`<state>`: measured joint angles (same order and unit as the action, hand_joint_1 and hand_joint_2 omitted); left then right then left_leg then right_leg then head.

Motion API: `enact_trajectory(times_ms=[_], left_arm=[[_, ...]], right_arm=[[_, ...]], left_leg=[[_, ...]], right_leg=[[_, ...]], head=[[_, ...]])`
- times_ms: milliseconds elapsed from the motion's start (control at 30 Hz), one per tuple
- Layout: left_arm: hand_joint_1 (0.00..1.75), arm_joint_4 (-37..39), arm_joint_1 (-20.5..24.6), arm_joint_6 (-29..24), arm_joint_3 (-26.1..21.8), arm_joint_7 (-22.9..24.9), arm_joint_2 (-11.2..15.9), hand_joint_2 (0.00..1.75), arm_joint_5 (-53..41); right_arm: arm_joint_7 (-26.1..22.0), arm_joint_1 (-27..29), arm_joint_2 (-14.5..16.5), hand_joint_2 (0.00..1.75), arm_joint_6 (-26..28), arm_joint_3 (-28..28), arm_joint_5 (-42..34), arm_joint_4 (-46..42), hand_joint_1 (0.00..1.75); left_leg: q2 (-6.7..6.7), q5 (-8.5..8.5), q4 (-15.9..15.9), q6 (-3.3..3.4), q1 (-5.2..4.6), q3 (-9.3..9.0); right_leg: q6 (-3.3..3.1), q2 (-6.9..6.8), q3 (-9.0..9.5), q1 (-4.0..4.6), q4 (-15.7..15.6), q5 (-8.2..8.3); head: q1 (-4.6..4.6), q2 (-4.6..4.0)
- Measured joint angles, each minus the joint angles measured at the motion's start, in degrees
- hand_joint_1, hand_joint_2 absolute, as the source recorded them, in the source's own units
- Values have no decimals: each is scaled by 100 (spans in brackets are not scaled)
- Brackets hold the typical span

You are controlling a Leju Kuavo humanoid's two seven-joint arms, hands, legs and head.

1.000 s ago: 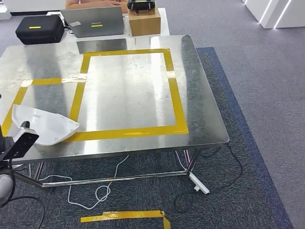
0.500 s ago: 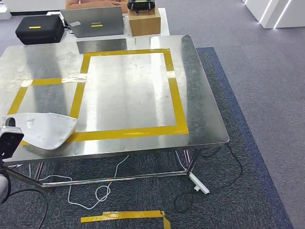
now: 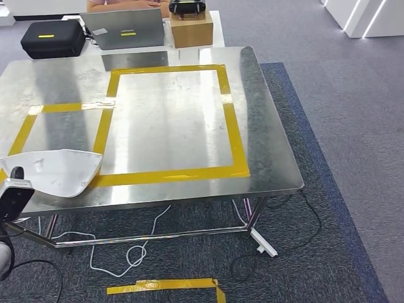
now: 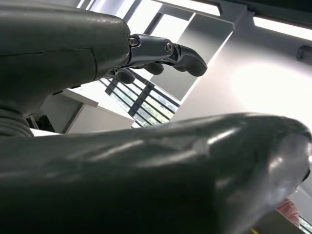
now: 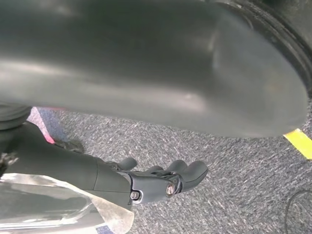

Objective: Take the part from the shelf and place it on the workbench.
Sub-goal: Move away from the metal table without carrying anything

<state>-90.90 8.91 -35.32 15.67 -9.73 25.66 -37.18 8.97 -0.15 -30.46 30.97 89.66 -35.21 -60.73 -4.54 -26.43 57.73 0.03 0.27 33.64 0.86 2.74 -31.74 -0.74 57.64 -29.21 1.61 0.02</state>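
Placing step still under way: table (image 3: 267, 126), big steel top w/ yellow tape squares, has the part (image 3: 55, 172) held over its near-left corner. Part is a white curved shell, held flat-ish across the tape line, one end close to the table's front edge.

Right arm comes in at the head view's lower-left edge, just beside the part's near end; can't tell from there whether it touches. Left hand (image 4: 110, 73) in its wrist view: fingers (image 4: 180, 52) stretched out and apart from the thumb, nothing between them, so holding nothing. Part isn't seen in that view, so exact gap to fingers can't be told.

Right hand (image 5: 147, 183) is at the part's near side, fingers (image 5: 187, 171) loosely extended, helping to hold it; a pale translucent sheet sits just beside the hand, unclear what.

Next move, my guess: finish setting the part down, then pull right arm clear w/o nudging it, since it is near the edge and could slide off.
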Motion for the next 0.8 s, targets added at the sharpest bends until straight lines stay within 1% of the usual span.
enact_trajectory(times_ms=[300,467,667,733,800], left_arm=[[0,-49,-115,58,-39,32,20,0,-49],[0,-81,-274,267,-43,98,80,0,-157],[0,-79,-342,448,57,106,137,0,-357],[0,-79,-306,528,144,158,127,0,-494],[0,-78,-243,585,251,256,110,0,-583]], right_arm=[[51,10,-17,0,81,2,89,-34,0],[75,14,-18,0,115,2,144,-45,0],[97,22,-21,0,120,4,106,-54,0],[126,38,-32,0,199,5,8,-79,0],[145,53,-49,0,274,8,-49,-123,0]], left_leg=[[0,0,0,0,0,0],[0,-2,0,2,0,0],[0,-2,1,3,-1,0],[0,-14,27,29,-11,5],[2,-32,56,75,-24,10]], right_leg=[[0,1,1,0,0,0],[0,0,0,0,-1,-1],[0,-1,-2,-1,-2,-1],[18,-1,1,-18,-12,4],[49,4,6,-35,-21,7]], head=[[0,1],[1,0],[0,1],[-1,1],[-3,1]])
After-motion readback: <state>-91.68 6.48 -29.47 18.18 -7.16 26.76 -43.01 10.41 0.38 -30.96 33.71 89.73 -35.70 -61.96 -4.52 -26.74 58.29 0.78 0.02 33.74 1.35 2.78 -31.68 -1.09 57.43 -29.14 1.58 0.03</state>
